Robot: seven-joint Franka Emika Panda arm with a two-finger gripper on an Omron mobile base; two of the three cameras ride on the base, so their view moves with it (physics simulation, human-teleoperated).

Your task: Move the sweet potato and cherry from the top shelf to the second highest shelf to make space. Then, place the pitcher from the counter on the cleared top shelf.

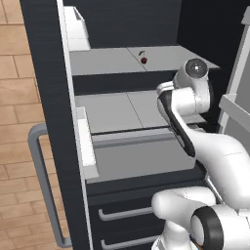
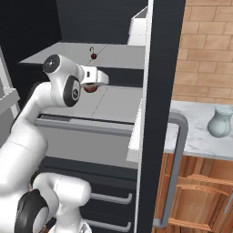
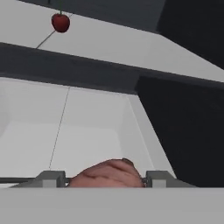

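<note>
The gripper (image 3: 105, 179) grasps the sweet potato (image 3: 107, 175) over the second highest shelf (image 1: 112, 112), not yet set down; the cherry (image 1: 144, 60) waits mid top shelf (image 1: 97, 61); the pitcher (image 2: 219, 121) stands on the counter (image 2: 191, 136), unmoved.

Flat, even rendered light fills all three views, with no clear source and almost no cast shadows. The top shelf (image 1: 107, 61) reads mid-grey and the second highest shelf (image 1: 112, 112) paler, while one upper corner of each base view falls into near-black. The white arm (image 1: 215, 151) shows soft shading and no glare. In the hand view, edges look soft and slightly blurred; the cherry (image 3: 60, 22) stays crisp enough.
</note>
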